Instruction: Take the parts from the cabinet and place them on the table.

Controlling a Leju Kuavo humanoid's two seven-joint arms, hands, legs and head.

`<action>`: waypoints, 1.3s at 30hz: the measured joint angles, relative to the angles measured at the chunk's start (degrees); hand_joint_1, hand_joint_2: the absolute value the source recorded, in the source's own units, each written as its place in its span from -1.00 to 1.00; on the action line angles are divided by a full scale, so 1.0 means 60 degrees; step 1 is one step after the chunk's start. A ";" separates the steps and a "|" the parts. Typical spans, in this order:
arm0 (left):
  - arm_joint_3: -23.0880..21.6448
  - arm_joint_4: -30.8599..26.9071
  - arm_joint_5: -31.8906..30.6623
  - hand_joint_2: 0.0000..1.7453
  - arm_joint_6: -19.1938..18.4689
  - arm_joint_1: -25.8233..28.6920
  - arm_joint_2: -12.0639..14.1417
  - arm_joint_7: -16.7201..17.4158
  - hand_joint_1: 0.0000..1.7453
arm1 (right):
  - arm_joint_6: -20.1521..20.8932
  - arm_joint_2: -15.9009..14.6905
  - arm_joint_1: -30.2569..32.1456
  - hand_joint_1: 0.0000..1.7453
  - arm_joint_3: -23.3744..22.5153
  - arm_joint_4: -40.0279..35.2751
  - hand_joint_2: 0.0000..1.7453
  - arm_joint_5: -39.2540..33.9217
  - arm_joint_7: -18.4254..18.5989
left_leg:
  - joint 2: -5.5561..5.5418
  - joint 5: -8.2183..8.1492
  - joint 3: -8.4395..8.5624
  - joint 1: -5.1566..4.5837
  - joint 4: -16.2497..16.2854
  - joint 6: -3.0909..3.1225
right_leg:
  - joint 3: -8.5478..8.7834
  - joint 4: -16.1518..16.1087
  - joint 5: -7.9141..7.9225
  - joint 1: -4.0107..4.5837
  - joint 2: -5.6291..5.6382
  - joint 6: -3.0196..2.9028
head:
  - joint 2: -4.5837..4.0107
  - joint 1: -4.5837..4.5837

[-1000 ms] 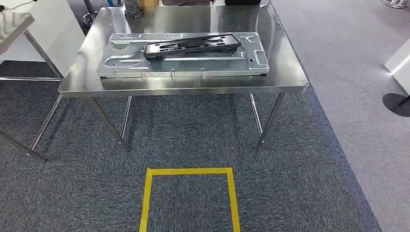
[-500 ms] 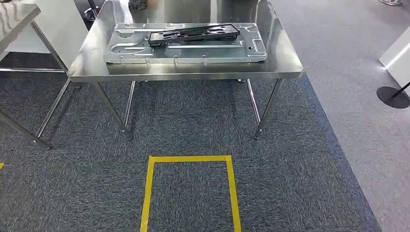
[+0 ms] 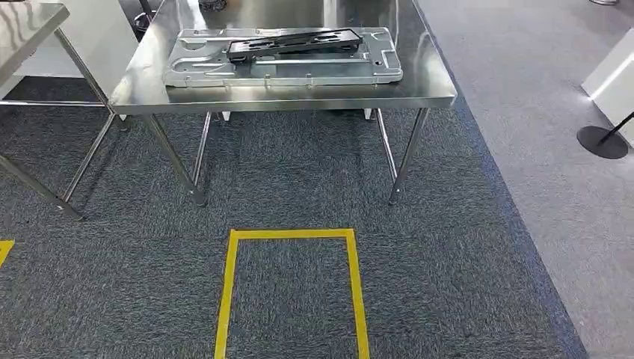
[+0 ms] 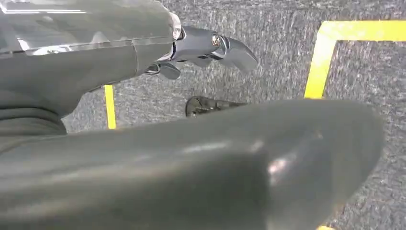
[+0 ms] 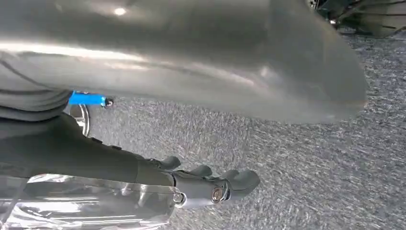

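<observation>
The steel counter (image 3: 284,93) is standing across the dark carpet ahead in the head view, well apart from the robot, with a yellow taped rectangle (image 3: 290,292) marking the floor between the two. On the counter a large silver sheet-metal panel (image 3: 284,67) is lying flat, and a long black part (image 3: 293,43) is resting on top of it, toward the far side and slightly askew. A second steel counter (image 3: 26,30) is showing at the left edge. Both arms are hanging at the robot's sides over the carpet: the left hand (image 4: 210,48) is carrying nothing, its dark fingers held loosely apart, and the right hand (image 5: 206,184) is likewise holding nothing, fingers lightly bent and separated. With two parts already lying on the counter and both hands free, the placing step looks finished for these pieces; the robot is probably between deliveries. The next move likely calls for turning toward the cabinet, which is out of sight here, to fetch another part.
</observation>
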 joint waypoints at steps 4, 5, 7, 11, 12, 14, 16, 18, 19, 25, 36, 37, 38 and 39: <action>0.0004 0.0000 0.0003 -1.00 0.0044 0.0006 0.0000 0.0044 -1.00 | 0.0228 0.0000 -0.0003 -1.00 -0.0004 0.0004 -1.00 -0.0138 -0.0116 | 0.0000 0.0002 -0.0090 -0.0004 0.0004 0.0046 | -0.0019 0.0002 0.0066 -0.0015 -0.0005 0.0085 | 0.0000 0.0000; 0.0004 0.0000 0.0003 -1.00 0.0044 0.0006 0.0000 0.0044 -1.00 | 0.0228 0.0000 -0.0003 -1.00 -0.0004 0.0004 -1.00 -0.0138 -0.0116 | 0.0000 0.0002 -0.0090 -0.0004 0.0004 0.0046 | -0.0019 0.0002 0.0066 -0.0015 -0.0005 0.0085 | 0.0000 0.0000; 0.0004 0.0000 0.0003 -1.00 0.0044 0.0006 0.0000 0.0044 -1.00 | 0.0228 0.0000 -0.0003 -1.00 -0.0004 0.0004 -1.00 -0.0138 -0.0116 | 0.0000 0.0002 -0.0090 -0.0004 0.0004 0.0046 | -0.0019 0.0002 0.0066 -0.0015 -0.0005 0.0085 | 0.0000 0.0000; 0.0004 0.0000 0.0022 -1.00 0.0062 0.0033 -0.0011 0.0109 -1.00 | 0.0576 -0.0004 0.0002 -1.00 -0.0026 0.0004 -1.00 -0.0288 -0.0175 | 0.0022 0.0128 -0.0112 0.0057 -0.0083 0.0191 | -0.0051 0.0036 0.0081 -0.0016 0.0021 0.0197 | 0.0000 0.0000; 0.0011 0.0000 0.0007 -1.00 0.0142 0.0022 0.0000 0.0189 -1.00 | 0.1080 -0.0004 0.0015 -1.00 -0.0087 0.0007 -1.00 -0.0429 -0.0135 | 0.0046 0.0218 -0.0213 0.0060 -0.0085 0.0309 | -0.0359 0.0769 -0.0562 -0.0069 0.0074 0.0289 | 0.0000 0.0000; 0.0011 0.0000 -0.0069 -1.00 0.0146 0.0042 0.0000 0.0266 -1.00 | 0.1424 0.0011 0.0043 -1.00 -0.0146 0.0033 1.00 -0.0510 0.0205 | 0.0046 0.0330 -0.0404 0.0038 -0.0045 0.0316 | -0.1328 0.3090 -0.1637 -0.0135 0.0077 0.0404 | 0.0000 0.0000; 0.0011 0.0000 -0.0131 -1.00 0.0193 0.0001 0.0004 0.0397 -1.00 | 0.1464 -0.0015 0.0021 -1.00 -0.0255 0.0044 1.00 -0.0543 0.0631 | 0.0037 0.0316 -0.0417 -0.0010 0.0063 0.0202 | 0.0446 0.0023 -0.0346 -0.0118 0.0078 0.0229 | 0.0000 0.0000; 0.0011 0.0000 -0.0150 -1.00 0.0186 -0.0031 0.0004 0.0408 -1.00 | 0.1497 -0.0015 0.0006 -1.00 -0.0291 0.0044 1.00 -0.0561 0.0692 | 0.0033 0.0324 -0.0491 -0.0015 0.0110 0.0101 | 0.0355 -0.0027 -0.0316 -0.0086 0.0079 0.0185 | 0.0000 0.0000; 0.0011 0.0000 -0.0150 1.00 0.0182 -0.0032 0.0004 0.0419 -1.00 | 0.1511 -0.0015 0.0006 -1.00 -0.0306 0.0044 1.00 -0.0568 0.0700 | 0.0036 0.0340 -0.0492 0.0003 0.0090 0.0040 | 0.0338 -0.0008 -0.0323 -0.0072 0.0085 0.0137 | 0.0000 0.0000; 0.0011 0.0000 -0.0164 1.00 0.0164 -0.0041 0.0044 0.0415 -1.00 | 0.1486 -0.0015 -0.0007 -1.00 -0.0342 0.0047 1.00 -0.0637 0.0718 | -0.0007 -0.0963 -0.1601 0.0063 0.2457 -0.0190 | 0.0341 -0.0214 -0.0172 -0.0132 0.0052 -0.0123 | 0.0000 0.0000; 0.0062 0.0000 -0.0146 1.00 0.0211 -0.0055 0.0055 0.0277 -1.00 | 0.1442 -0.0066 -0.0048 -1.00 -0.0415 0.0044 1.00 -0.0746 0.0747 | -0.0120 0.0167 -0.0821 0.0258 0.0553 -0.0211 | 0.0033 0.0382 -0.0391 -0.0128 0.0150 0.0174 | 0.0000 0.0000; 0.0069 0.0000 -0.0153 1.00 0.0215 -0.0052 0.0055 0.0247 -1.00 | 0.1446 -0.0066 -0.0050 -1.00 -0.0423 0.0044 1.00 -0.0794 0.0685 | -0.0122 0.0183 -0.0832 0.0246 0.0553 -0.0184 | 0.0035 0.0356 -0.0367 -0.0140 0.0150 0.0210 | 0.0000 0.0000; 0.0069 0.0000 -0.0171 1.00 0.0240 -0.0054 0.0055 0.0226 -1.00 | 0.1446 -0.0062 -0.0053 -1.00 -0.0437 0.0044 1.00 -0.0834 0.0627 | -0.0122 0.0193 -0.0843 0.0236 0.0553 -0.0167 | 0.0031 0.0347 -0.0355 -0.0152 0.0150 0.0227 | 0.0000 0.0000; 0.0069 0.0000 -0.0186 1.00 0.0266 -0.0053 0.0055 0.0218 -1.00 | 0.1482 -0.0066 -0.0052 -1.00 -0.0459 0.0044 1.00 -0.0885 0.0561 | -0.0122 0.0194 -0.0844 0.0226 0.0554 -0.0164 | 0.0032 0.0340 -0.0349 -0.0162 0.0150 0.0237 | 0.0000 0.0000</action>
